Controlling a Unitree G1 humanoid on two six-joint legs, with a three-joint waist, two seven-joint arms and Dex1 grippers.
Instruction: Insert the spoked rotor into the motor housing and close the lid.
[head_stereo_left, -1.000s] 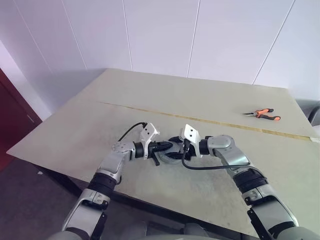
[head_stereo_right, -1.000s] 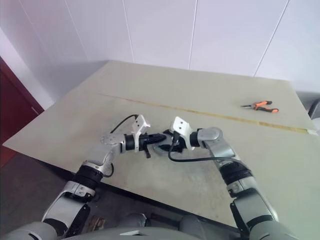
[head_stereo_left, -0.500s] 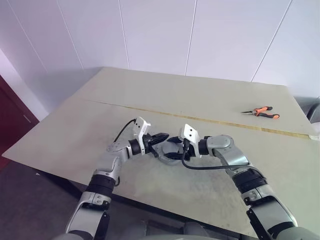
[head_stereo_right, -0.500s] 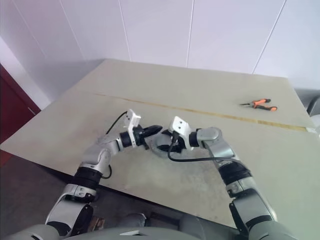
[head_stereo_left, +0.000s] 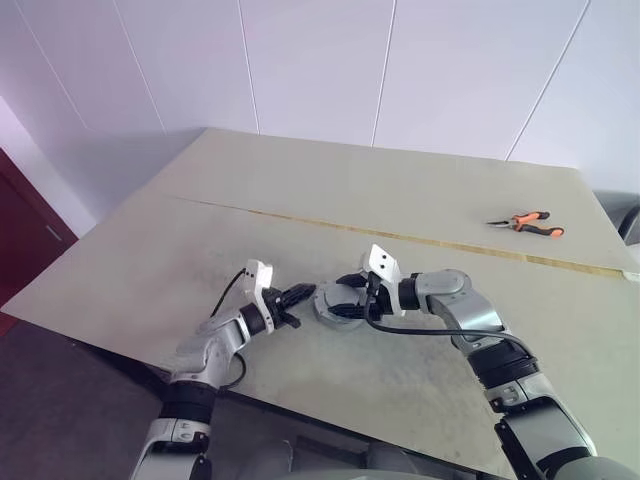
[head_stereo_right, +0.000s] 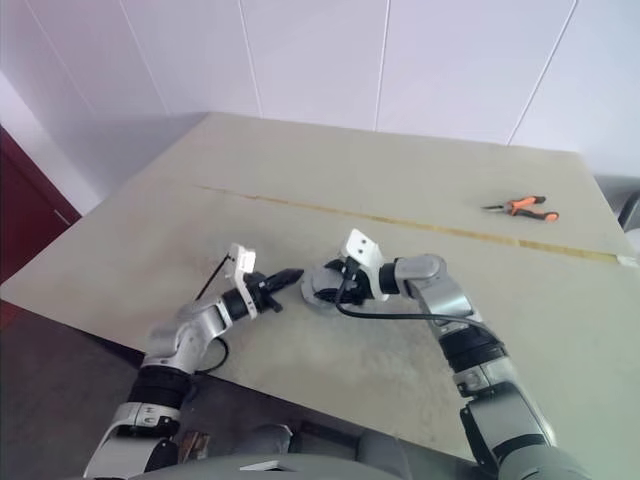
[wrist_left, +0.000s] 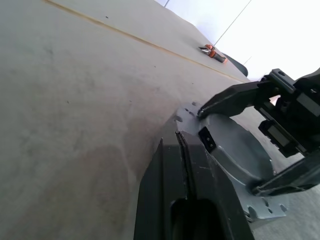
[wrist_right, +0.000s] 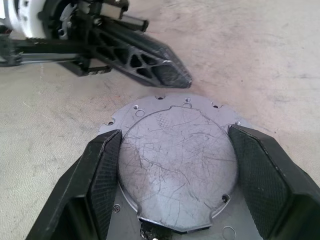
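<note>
White wall panels rise behind the broad beige table (head_stereo_left: 300, 190), where orange-handled pliers (head_stereo_left: 527, 223) lie well apart at the far right. My right gripper (wrist_right: 172, 165) has its two black fingers spread wide around the motor housing (wrist_right: 175, 155), a short round drum showing its pale, scratched silvery flat lid towards my wrist camera; each finger pad sits at the drum's edge on opposite sides, so I judge it clamped on the housing and holding it at the near middle of the table, low over the surface. I cannot tell whether the drum rests on the tabletop.

My left gripper (head_stereo_left: 300, 294) has its fingers pressed together with nothing between them, its tip just beside the housing's edge but apart from it.

I see neither the copper windings nor the spoked rotor from here, since the housing's closed lid faces my cameras. My judgement is that the step in hand is steadying and orienting the housing. The next move calls for a firm right-hand grip, and the left fingers must part before they can pick up anything.
</note>
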